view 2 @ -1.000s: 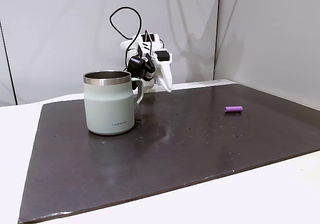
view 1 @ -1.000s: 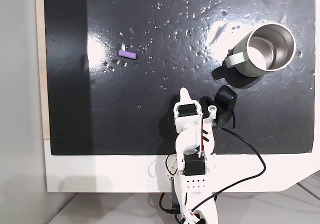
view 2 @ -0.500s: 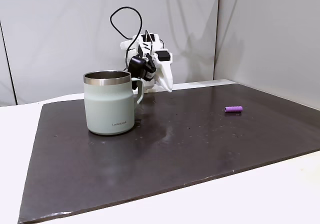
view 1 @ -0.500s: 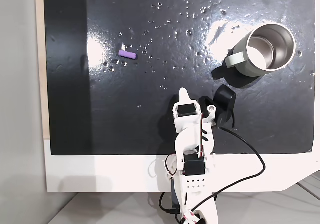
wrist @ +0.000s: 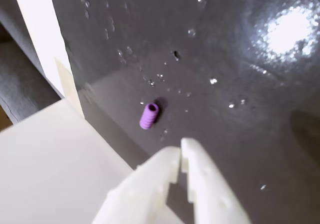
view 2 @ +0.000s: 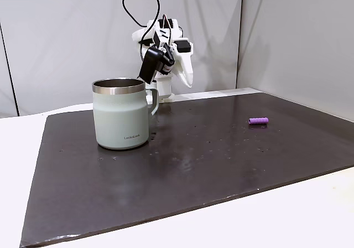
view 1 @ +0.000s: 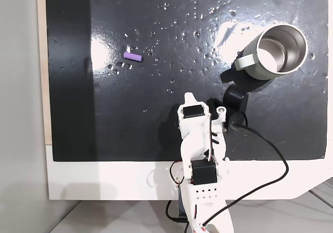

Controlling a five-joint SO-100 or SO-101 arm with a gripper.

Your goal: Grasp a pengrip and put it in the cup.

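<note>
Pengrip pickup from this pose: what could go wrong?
The gripper is closed and far from the pengrip; it must open before descending. The pengrip is a small ribbed tube lying on its side on the glossy mat, so a touch might roll it. The cup stands across the mat, a long carry.

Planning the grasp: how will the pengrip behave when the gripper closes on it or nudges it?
The pengrip is a small ribbed tube lying on its side on the glossy mat, so a nudge would probably roll it. Its open bore suggests it may squash slightly when pinched. Being tiny, it is likely very light.
</note>
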